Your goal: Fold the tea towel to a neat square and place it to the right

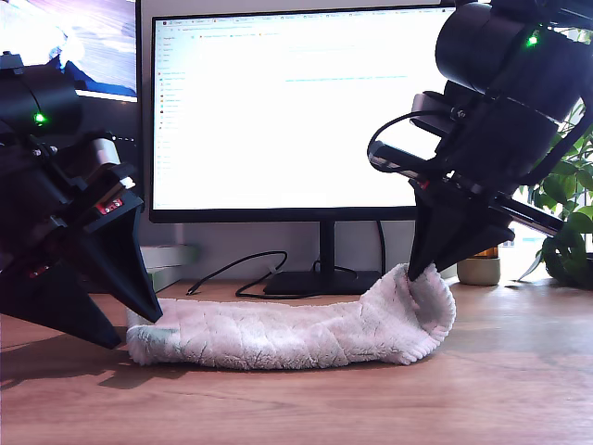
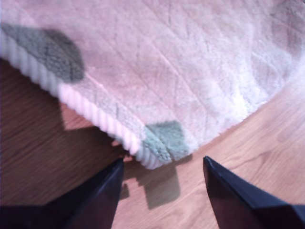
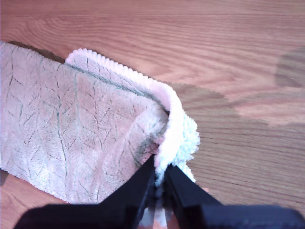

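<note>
- The monitor (image 1: 287,111) behind shows a white page; its writing is too small to read.
- The tea towel (image 1: 278,334) lies low in the exterior view's centre on the wooden desk (image 1: 296,408), its right end lifted.
- My second gripper (image 3: 159,183) is closed, pinching that raised ribbed hem.
- My first gripper (image 2: 162,164), jaws apart, holds nothing beside the towel's corner.
- A pot (image 1: 479,269) is half hidden behind the arm.
</note>
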